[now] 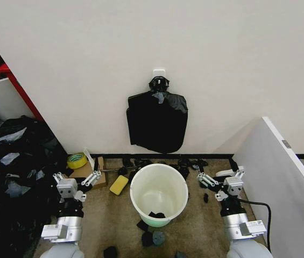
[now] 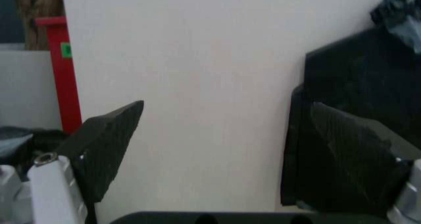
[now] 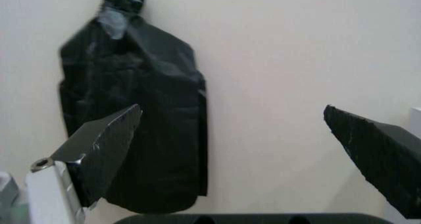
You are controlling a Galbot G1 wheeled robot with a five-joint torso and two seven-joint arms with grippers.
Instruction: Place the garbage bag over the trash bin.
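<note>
1. The left gripper (image 1: 76,179) is held high at the left of the trash bin (image 1: 158,194), its fingers (image 2: 105,152) spread wide apart with nothing between them.
2. The right gripper (image 1: 220,177) hangs at the matching spot to the right of the bin, its fingers (image 3: 102,152) also wide apart and empty.
3. The white bin stands on the floor (image 1: 203,223) between the two grippers, touching neither; its rim is bare, and a small black scrap (image 1: 156,215) lies at its bottom.
4. A flat bundle of black bags (image 1: 157,120) hangs from a hook (image 1: 158,72) on the white wall (image 1: 141,43) behind the bin, well apart from both sets of fingers and about level with them.
5. Black plastic scraps (image 1: 186,164) lie along the wall's foot, and a yellow sponge (image 1: 119,185) and a roll of yellow tape (image 1: 77,160) lie to the left of the bin.
</note>
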